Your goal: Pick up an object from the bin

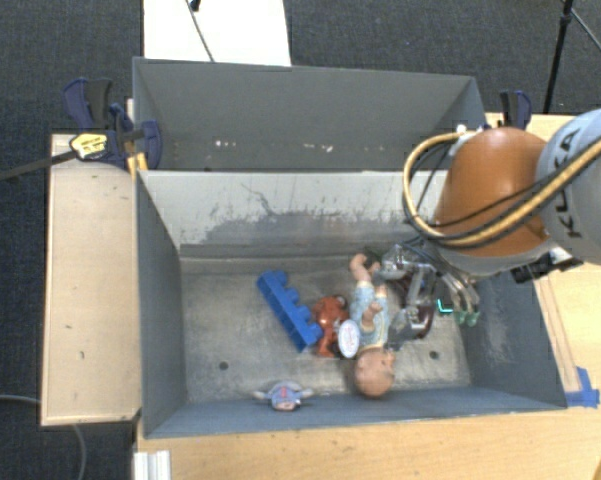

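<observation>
My gripper (423,296) is low in the right half of the bin, right beside a small doll (368,313) in light blue clothes. The doll lies lengthwise with its bare head (373,376) toward the front wall and an arm raised toward the back. Whether the gripper touches the doll or stands just right of it I cannot tell. A red-orange toy (329,318) lies against the doll's left side. Left of that, a blue toy brick (288,310) rests slantwise on the bin floor.
A small blue and pink trinket (283,396) lies by the front wall, left of the doll's head. The arm with its orange cover and looped cables hangs over the bin's right rim.
</observation>
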### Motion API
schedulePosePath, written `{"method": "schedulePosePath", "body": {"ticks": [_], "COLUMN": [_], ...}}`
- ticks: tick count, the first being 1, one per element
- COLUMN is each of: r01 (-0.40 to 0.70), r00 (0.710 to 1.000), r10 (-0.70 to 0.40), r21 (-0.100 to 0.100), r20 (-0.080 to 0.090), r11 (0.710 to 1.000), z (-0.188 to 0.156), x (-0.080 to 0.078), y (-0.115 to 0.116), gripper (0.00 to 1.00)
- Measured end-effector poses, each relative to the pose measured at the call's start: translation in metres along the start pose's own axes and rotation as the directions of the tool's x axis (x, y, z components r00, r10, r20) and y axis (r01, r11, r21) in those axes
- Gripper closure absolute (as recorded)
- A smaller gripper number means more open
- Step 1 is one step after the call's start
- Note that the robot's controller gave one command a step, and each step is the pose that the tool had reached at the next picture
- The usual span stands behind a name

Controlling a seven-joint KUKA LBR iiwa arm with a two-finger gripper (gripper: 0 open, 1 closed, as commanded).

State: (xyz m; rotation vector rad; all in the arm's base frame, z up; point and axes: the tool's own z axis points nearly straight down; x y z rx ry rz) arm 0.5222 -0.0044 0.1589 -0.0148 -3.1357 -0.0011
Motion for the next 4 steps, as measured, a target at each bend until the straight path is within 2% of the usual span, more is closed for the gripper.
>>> {"method": "schedulePosePath", "body": {"ticks": [1,2,3,4], "r01": [0.0,0.028,0.02,0.039], "r00": [1.0,0.999,1.0,0.999], "r10": [0.0,-0.028,-0.02,-0.039], "r21": [0.0,-0.009,-0.001,0.0], "r20": [0.008,0.034,0.014,0.006], "r11": [1.0,1.0,1.0,0.999], "z": [-0.004,0.079,0.087,-0.045], "x": [-0.002,-0.006,0.001,-0.009], "y": [0.0,0.032,0.025,0.04], "gripper": [0.0,1.0,1.0,1.0]}}
